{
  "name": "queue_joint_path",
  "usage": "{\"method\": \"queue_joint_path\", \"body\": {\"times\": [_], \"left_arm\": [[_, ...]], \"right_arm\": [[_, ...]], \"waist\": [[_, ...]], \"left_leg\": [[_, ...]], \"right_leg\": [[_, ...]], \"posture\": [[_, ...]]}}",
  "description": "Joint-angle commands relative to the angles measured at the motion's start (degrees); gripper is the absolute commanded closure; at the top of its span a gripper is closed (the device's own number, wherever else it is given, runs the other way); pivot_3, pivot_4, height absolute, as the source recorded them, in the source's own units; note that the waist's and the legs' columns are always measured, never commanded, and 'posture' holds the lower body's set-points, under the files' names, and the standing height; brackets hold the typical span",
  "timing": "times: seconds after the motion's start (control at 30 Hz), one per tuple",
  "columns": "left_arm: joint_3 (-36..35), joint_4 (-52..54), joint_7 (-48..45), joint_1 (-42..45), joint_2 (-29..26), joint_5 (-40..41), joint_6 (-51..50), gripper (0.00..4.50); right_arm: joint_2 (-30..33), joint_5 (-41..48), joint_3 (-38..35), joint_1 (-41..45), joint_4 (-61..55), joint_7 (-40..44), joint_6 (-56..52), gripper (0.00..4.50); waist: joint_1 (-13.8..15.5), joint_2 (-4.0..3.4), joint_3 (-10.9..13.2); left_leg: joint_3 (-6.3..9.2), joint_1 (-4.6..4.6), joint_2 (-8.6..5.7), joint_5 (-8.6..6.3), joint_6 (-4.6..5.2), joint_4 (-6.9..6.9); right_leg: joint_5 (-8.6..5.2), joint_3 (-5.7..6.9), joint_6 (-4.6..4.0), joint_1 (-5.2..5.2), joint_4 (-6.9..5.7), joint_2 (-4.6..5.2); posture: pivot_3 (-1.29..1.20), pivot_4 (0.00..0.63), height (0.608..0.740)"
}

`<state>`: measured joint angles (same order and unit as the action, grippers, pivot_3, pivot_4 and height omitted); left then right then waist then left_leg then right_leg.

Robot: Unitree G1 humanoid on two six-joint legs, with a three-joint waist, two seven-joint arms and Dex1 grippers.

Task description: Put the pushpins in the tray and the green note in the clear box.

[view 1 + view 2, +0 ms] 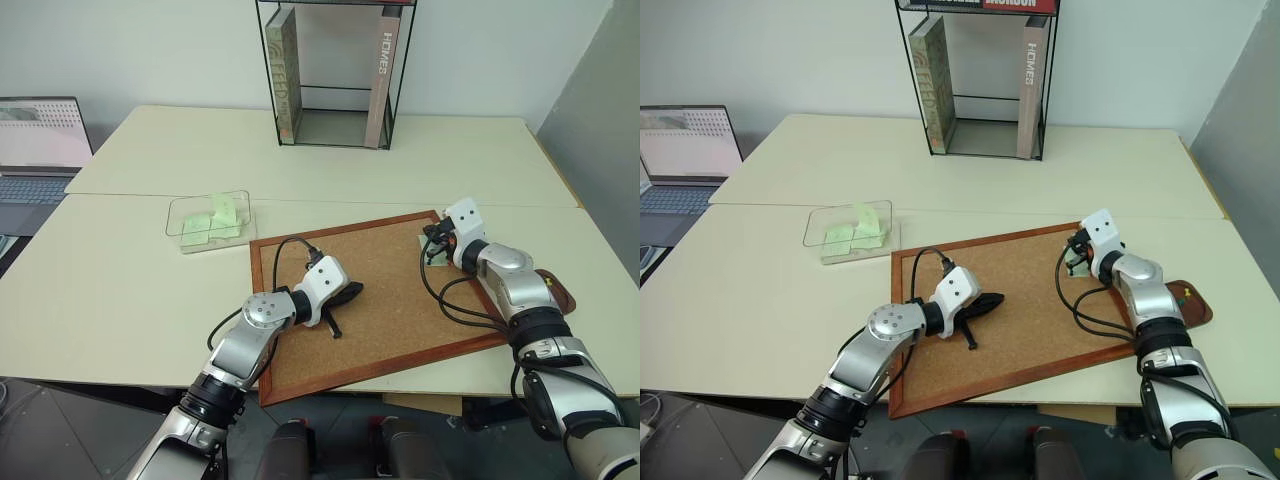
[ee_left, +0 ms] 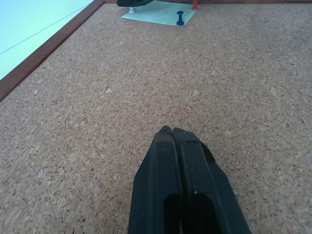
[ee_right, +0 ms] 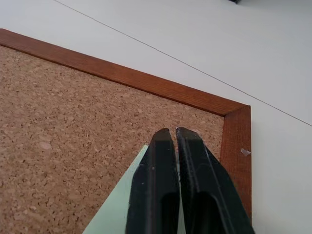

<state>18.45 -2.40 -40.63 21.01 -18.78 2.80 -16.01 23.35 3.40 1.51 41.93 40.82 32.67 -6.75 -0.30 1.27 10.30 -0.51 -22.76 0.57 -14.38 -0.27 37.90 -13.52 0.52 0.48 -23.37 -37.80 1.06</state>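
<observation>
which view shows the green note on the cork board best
The left wrist view: the green note lies flat in plain sight with pushpins in it. The right wrist view shows a strip beside the right gripper; in the eye views it's mostly hidden.

Pale tables (image 1: 330, 150), white wall (image 1: 150, 50), prob. laptop (image 1: 40, 150)

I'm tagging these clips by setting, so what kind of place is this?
Probably an office or lab workspace: a laptop on pale tables, a wire shelf with books, and a cork board.
</observation>
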Motion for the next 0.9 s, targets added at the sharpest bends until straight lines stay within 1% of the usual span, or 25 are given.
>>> {"method": "queue_joint_path", "body": {"times": [0.03,0.23,0.47,0.73,0.83,0.9], "left_arm": [[1.4,-1.3,-0.6,-0.8,-0.5,-1.5,-1.0,4.50],[1.4,-1.8,-0.3,-0.7,-0.2,-2.0,-0.8,4.50],[1.6,-2.5,-0.1,-0.8,-0.2,-2.5,-0.9,4.50],[2.0,-2.9,-0.4,-0.7,-0.2,-2.7,-0.7,4.50],[2.1,-3.0,-0.4,-0.6,-0.2,-2.8,-0.4,4.50],[2.2,-3.0,-0.3,-0.6,-0.2,-2.9,0.2,4.50]], "right_arm": [[0.9,-0.2,-0.9,2.4,-2.1,-0.3,-1.4,4.50],[0.3,1.4,-2.2,3.5,-5.0,-0.4,-2.3,4.50],[0.1,2.7,-3.2,2.2,-9.8,-0.8,-4.8,4.50],[0.7,4.2,-5.1,-1.5,-17.5,-1.8,-9.1,4.50],[1.8,5.1,-7.2,-3.3,-21.6,-3.1,-11.4,4.50],[3.4,6.0,-9.2,-6.0,-25.6,-3.3,-12.9,4.50]], "waist": [[0.0,0.00,0.0],[0.0,0.00,0.0],[0.0,-0.01,0.0],[0.0,-0.02,0.0],[0.1,-0.02,0.0],[0.2,-0.02,0.0]], "left_leg": [[0.00,0.00,0.00,0.00,0.00,0.00],[0.01,0.01,0.00,0.00,0.00,0.00],[0.01,-0.01,0.01,0.00,0.00,0.00],[0.03,0.00,0.01,0.00,0.00,-0.01],[0.03,-0.01,0.01,0.00,0.00,0.00],[0.03,-0.02,0.00,0.00,0.00,-0.01]], "right_leg": [[0.00,0.00,0.00,0.00,0.00,0.00],[0.00,0.01,0.00,0.00,-0.04,0.00],[0.00,0.01,0.00,-0.03,-0.03,0.00],[0.00,0.03,0.00,-0.01,-0.04,0.00],[0.00,0.02,0.00,-0.01,-0.03,0.01],[0.00,0.03,0.00,-0.01,-0.02,0.01]], "posture": [[0.00,0.150,0.740],[0.00,0.150,0.740],[0.00,0.150,0.740],[0.00,0.150,0.740],[0.00,0.150,0.740],[0.00,0.150,0.740]]}}
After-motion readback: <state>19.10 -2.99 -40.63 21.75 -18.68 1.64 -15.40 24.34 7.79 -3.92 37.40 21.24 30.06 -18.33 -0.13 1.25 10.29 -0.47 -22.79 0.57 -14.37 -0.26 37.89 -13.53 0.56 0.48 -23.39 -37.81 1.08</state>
